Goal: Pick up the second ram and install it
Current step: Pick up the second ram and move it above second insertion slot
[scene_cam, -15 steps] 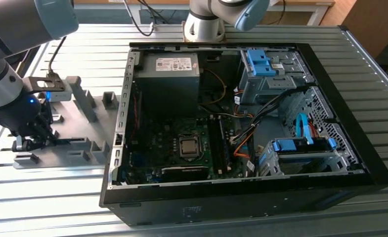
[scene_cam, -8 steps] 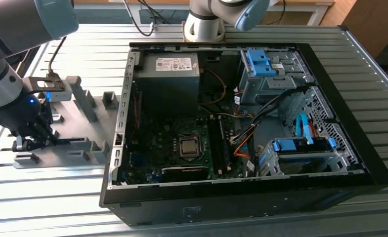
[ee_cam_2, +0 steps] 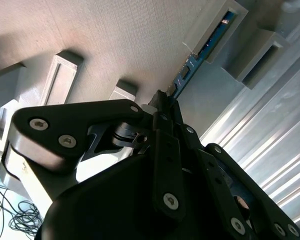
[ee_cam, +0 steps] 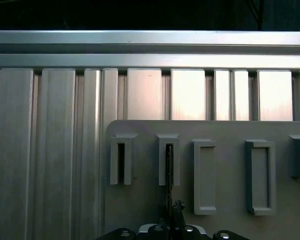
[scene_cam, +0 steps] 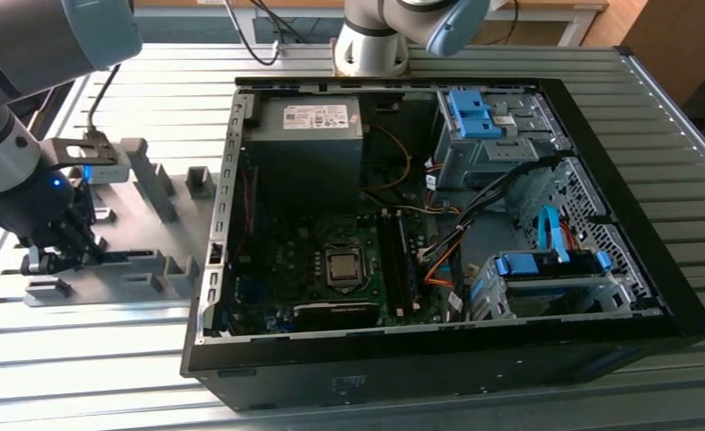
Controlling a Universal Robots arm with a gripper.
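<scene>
Blue second ram [ee_cam_2: 187,70], seemingly within hand [ee_cam_2: 163,100]

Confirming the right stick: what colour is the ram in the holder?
Blue ram; clearest in the second wrist view.

second ram [ee_cam_2: 206,46] in slot [ee_cam_2: 202,25] | fixture [scene_cam: 148,235] beside computer case [scene_cam: 448,370]

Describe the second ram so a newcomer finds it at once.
Start at the grey fixture plate on the exterior view's left of the open computer case. Where the tool hangs over it, the second ram stands on edge in a slotted holder. It is a thin blue strip; its neighbouring blocks are plain grey.
</scene>
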